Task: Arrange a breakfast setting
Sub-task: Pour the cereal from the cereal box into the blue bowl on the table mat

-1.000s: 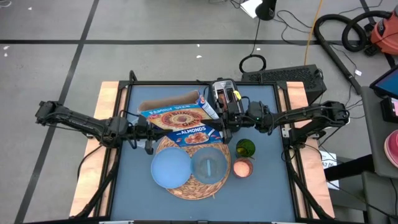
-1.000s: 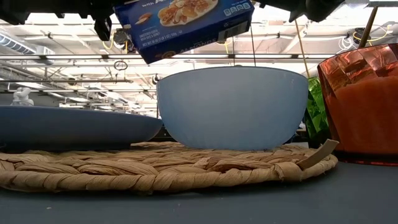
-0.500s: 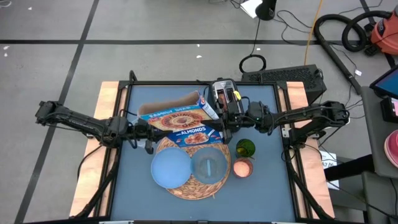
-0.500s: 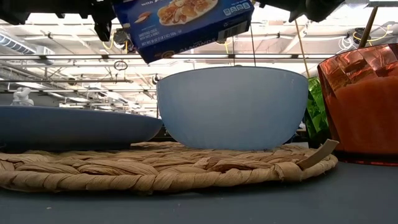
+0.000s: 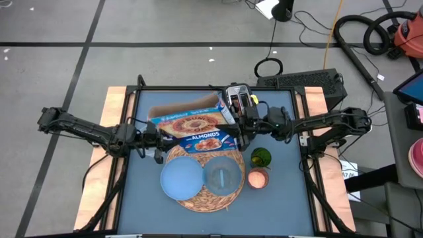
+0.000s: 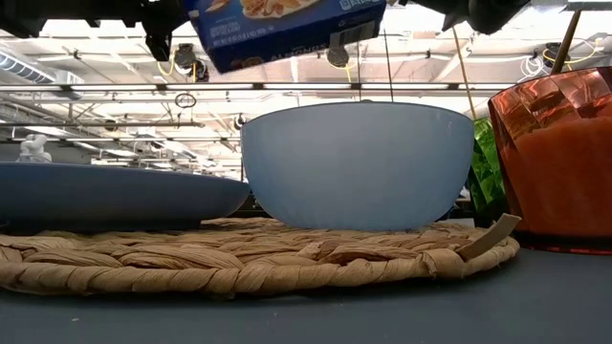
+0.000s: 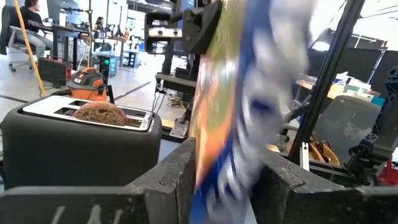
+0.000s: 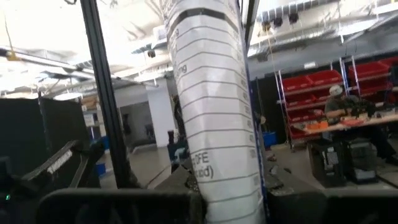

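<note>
Box: blue cereal box w/ open top flaps is hanging above table betw. both arms, tilted, just behind mat; in low view its underside is showing over bowl.
L gripper: sitting at box's left end; in L wrist view box is passing betw. its fingers, blurred there; jaws look partly spread around it, can't tell if they are clamping.
R gripper: sitting at box's right end; in R wrist view the white panel of the box is standing betw. its fingers, jaws narrow and pinching it.
Mat: round woven straw mat is lying at table's front centre.
Plate: light-blue plate is resting on mat's left half.
Bowl: cloudy light-blue bowl is resting on mat's right half, just beside plate; looks empty from above.
Cup: orange-pink cup is standing on table just right of mat.
Green item: green glass object is standing just behind cup.
Toaster: black-and-silver toaster is sitting at table's back, behind R gripper; brown bagel is poking out of a slot.
Table: blue-grey top, wooden side strips.
Room: a person seated at a desk is showing far off in R wrist view.
</note>
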